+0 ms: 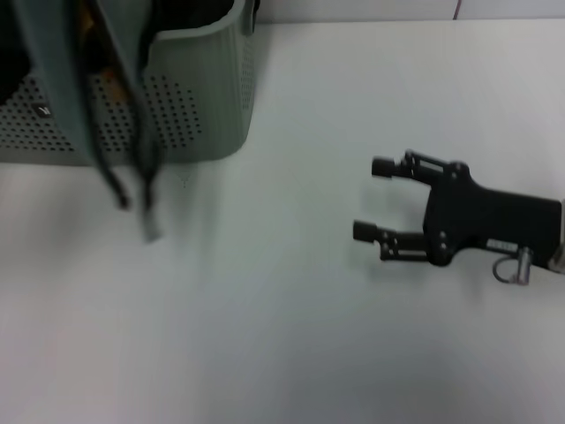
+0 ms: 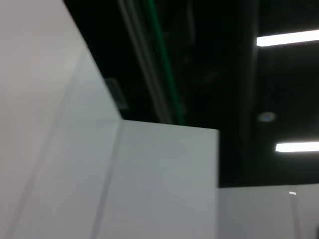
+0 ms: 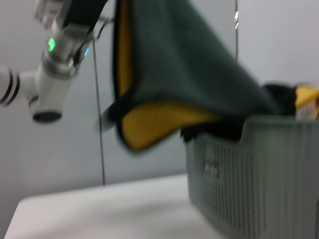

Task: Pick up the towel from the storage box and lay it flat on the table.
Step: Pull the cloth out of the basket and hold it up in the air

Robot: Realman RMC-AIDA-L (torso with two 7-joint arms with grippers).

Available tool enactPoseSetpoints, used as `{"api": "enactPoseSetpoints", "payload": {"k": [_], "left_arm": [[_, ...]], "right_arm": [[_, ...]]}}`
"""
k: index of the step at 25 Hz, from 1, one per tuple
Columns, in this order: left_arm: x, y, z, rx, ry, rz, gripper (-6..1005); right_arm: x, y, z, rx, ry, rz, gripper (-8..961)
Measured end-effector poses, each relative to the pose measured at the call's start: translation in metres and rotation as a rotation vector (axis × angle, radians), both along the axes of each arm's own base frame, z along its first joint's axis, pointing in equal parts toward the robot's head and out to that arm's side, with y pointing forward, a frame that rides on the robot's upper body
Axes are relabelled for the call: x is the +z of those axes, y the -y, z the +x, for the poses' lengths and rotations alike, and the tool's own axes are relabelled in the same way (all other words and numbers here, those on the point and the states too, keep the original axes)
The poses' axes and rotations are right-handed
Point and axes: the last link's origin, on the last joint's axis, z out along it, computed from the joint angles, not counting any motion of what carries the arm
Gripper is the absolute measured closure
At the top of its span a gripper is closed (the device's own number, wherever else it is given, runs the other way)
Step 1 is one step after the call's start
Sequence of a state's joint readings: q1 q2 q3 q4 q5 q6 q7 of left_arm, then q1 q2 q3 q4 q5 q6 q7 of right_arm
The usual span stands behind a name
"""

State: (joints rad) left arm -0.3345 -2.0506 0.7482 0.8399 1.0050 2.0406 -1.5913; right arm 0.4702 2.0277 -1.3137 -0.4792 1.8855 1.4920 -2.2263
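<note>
The towel (image 1: 84,79) hangs in the air over the front of the storage box (image 1: 207,88), dark grey-green side out, with black edging trailing down over the table (image 1: 282,309). In the right wrist view the towel (image 3: 189,64) shows its yellow underside, and one end still lies in the storage box (image 3: 239,174). My left gripper (image 3: 99,12) holds the towel's upper edge high above the box. My right gripper (image 1: 373,199) lies low over the table to the right, open and empty, pointing towards the box.
Black fabric (image 3: 279,94) and a yellow-and-white item (image 3: 306,99) lie in the box. The left arm's white wrist (image 3: 50,64) hangs to the box's side. The left wrist view shows only wall and ceiling.
</note>
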Motion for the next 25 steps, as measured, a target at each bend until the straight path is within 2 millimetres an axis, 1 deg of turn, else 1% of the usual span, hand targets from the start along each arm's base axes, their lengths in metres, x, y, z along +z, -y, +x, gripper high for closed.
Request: {"api": "enactPoseSetpoints", "payload": {"k": [3,4,6,9,11,14,17,21,25], "left_arm": [[-0.006,0.006,0.012,-0.078,-0.020,-0.044,986],[-0.010,0.008,0.014,-0.093,-0.020,-0.057,986],[-0.015,0.010,0.017,-0.105,-0.017,-0.078,986],[-0.023,0.017,0.021,-0.137,-0.022,-0.106,986],[-0.024,0.023,0.022,-0.155,-0.023,-0.082,986],[-0.030,0.025,0.016,-0.136,-0.020,-0.022,986],[-0.046,0.019,0.001,-0.070,-0.025,0.008,986],[-0.059,0.014,-0.011,-0.025,-0.043,0.013,986],[-0.067,0.011,-0.014,-0.016,-0.058,0.045,986]], "right_arm": [[-0.001,-0.003,-0.015,0.025,-0.058,0.003,97],[-0.003,-0.003,-0.023,0.047,-0.077,-0.002,98],[-0.007,-0.002,-0.036,0.098,-0.105,-0.015,98],[-0.011,0.002,-0.051,0.160,-0.128,-0.043,98],[-0.013,0.005,-0.061,0.206,-0.132,-0.059,98],[-0.017,0.012,-0.071,0.263,-0.135,-0.083,98],[-0.017,0.016,-0.074,0.284,-0.148,-0.093,98],[-0.013,0.021,-0.072,0.304,-0.171,-0.088,98],[-0.013,0.024,-0.066,0.293,-0.167,-0.069,98]]}}
